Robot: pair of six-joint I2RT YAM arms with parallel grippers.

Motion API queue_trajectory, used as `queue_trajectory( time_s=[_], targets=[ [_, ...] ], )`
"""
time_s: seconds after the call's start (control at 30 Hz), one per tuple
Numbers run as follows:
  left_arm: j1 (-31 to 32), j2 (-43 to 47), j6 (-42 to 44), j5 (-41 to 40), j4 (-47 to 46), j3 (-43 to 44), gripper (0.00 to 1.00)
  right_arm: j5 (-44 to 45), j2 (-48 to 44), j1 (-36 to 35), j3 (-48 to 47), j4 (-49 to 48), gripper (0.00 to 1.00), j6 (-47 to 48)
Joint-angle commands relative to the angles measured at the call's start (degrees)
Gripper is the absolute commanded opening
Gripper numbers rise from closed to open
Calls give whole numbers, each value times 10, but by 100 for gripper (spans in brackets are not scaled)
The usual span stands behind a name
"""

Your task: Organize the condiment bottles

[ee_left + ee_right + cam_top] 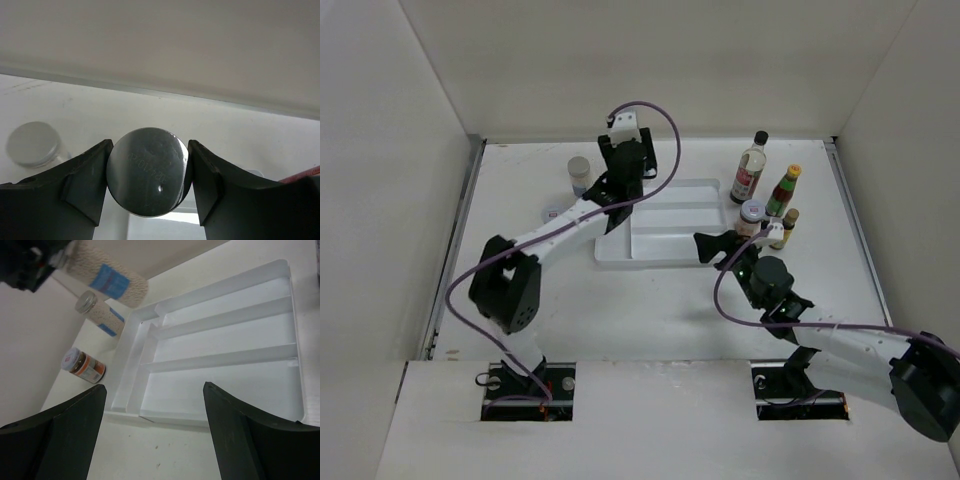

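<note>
Where left wrist looks: left tool (148,167) clamped on grey-lidded pale shaker (145,177).
Right wrist: shaker apparently held above desk (165,457), beside white divided plastic tray (220,357).
Right tool (154,389): wide open, empty.

Top view: bright, even light from above. The white table (650,320) and the walls are close to washed out. Shadows are soft and short and lie just beneath the left arm (560,225) and the right arm (850,345). Focus is sharp across the frame.

Left wrist view: dimmer, with a grey cast. The metal lid of the shaker (147,172) is in fair focus, with one small white glint low on it and faint embossed letters. The second shaker (32,145) at the left is blurred. The left fingers (75,195) are dark and show little detail.

Right wrist view: the tray (295,340) is bright white, and its dividers throw thin soft shadows. The right fingers (55,440) are near-black shapes with soft edges. The jar (82,365) at the left is fairly clear, but its label is too small to read.
</note>
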State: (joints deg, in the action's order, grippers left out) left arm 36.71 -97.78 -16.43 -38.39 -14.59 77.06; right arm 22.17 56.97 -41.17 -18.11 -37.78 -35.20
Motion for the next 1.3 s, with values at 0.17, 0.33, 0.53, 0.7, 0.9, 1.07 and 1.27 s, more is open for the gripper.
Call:
queue_trajectory(
  time_s=[0.17,0.33,0.53,0.7,0.9,1.07,1.27],
  targets=[
    [4,-118,6,52,-26,140,38,8,-24,19,0,1,85,-16],
    [1,-147,4,46,-24,134,38,4,-30,26,4,2,85,-21],
    [-7,-177,9,43,-23,126,48,3,-24,28,3,2,85,-22],
    [-8,-173,8,44,-22,109,76,5,-27,38,5,4,85,-23],
    [-5,-88,16,46,-22,75,100,4,-17,39,5,1,86,-26],
    [-30,-11,30,7,-18,21,100,9,-13,36,2,1,86,-22],
    [-93,-2,12,-24,45,-1,100,10,-5,36,0,-1,87,-23]
  ],
)
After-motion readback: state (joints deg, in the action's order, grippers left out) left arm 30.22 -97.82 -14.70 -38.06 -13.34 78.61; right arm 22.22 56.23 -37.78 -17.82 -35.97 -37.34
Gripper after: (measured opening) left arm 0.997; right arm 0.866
